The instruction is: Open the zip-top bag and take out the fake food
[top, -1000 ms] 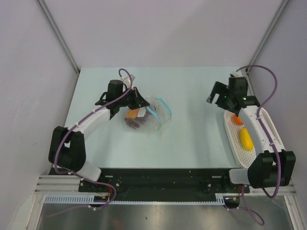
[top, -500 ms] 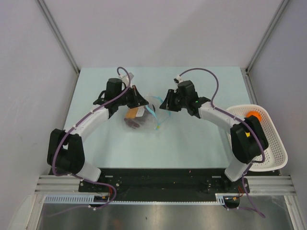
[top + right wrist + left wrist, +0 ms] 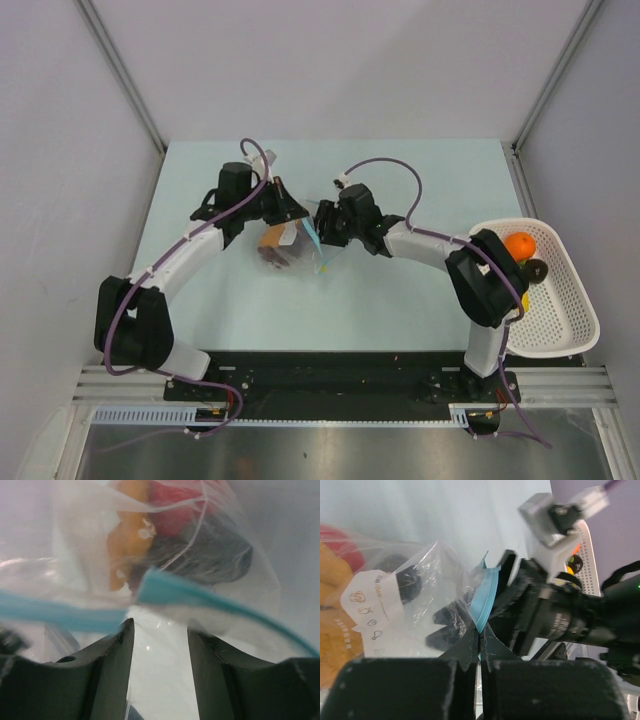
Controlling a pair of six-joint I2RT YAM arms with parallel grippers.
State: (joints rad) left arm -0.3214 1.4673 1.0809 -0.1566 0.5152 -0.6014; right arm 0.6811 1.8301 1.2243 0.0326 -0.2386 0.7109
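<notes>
The zip-top bag (image 3: 292, 248) lies left of the surface's (image 3: 400, 290) middle, with the fake food (image 3: 275, 240) inside. The left tool (image 3: 480, 639) is clamped on its lip at the teal strip (image 3: 172, 594). The strip runs crosswise just ahead of the right tool (image 3: 159, 630), whose jaws are parted and seemingly not yet gripping. There is open room toward the right edge.

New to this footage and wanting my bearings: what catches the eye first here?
In the middle, both hands meet at a small clear crinkly zip-top bag of toy fruit: the left hand is shut on its teal-blue zip strip, the right hand open beside it. At the right edge, a white perforated plastic basket holds an orange toy ball.
</notes>
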